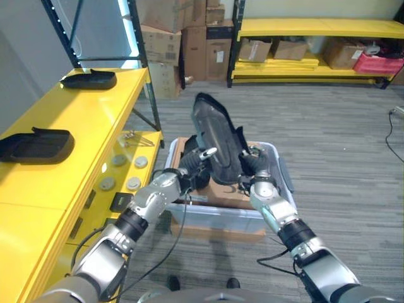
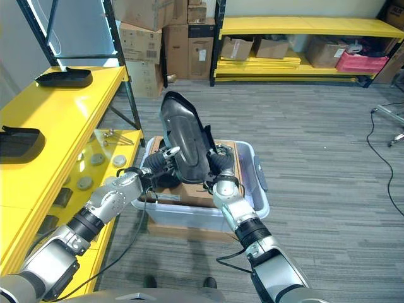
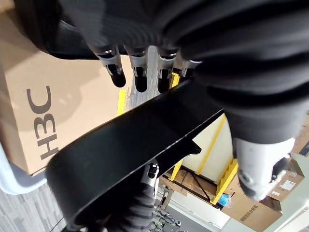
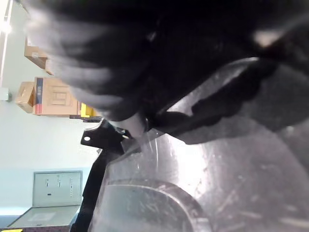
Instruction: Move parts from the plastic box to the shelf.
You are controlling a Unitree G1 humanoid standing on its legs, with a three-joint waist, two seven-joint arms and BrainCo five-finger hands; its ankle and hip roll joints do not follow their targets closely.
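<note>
We've got the right hand [image 1: 254,165] clamped on the black part [image 1: 214,136], fingers curled round its edges; lift clear of the plastic box [image 1: 278,189], then swing to the yellow shelf [image 1: 82,120].

Grey carpet [image 1: 341,139] covers the floor. Along the far pale wall [image 2: 303,7] stands a low yellow rack [image 2: 297,26] on dark posts, holding cardboard boxes [image 2: 246,47] and a pink crate [image 2: 363,61]. More stacked cartons [image 1: 189,38] fill the corner.

black part [image 1: 213,136], glossy, up over a clear pale-blue box [image 1: 278,189] with brown cardboard [image 1: 221,192] inside. yellow shelf [image 1: 76,126], two more black parts [image 1: 36,144] on it, dark blue posts [image 1: 136,38]. grey striped floor [image 1: 341,145]. dark ribbed left hand [image 1: 189,165], right hand [image 1: 255,165].
</note>
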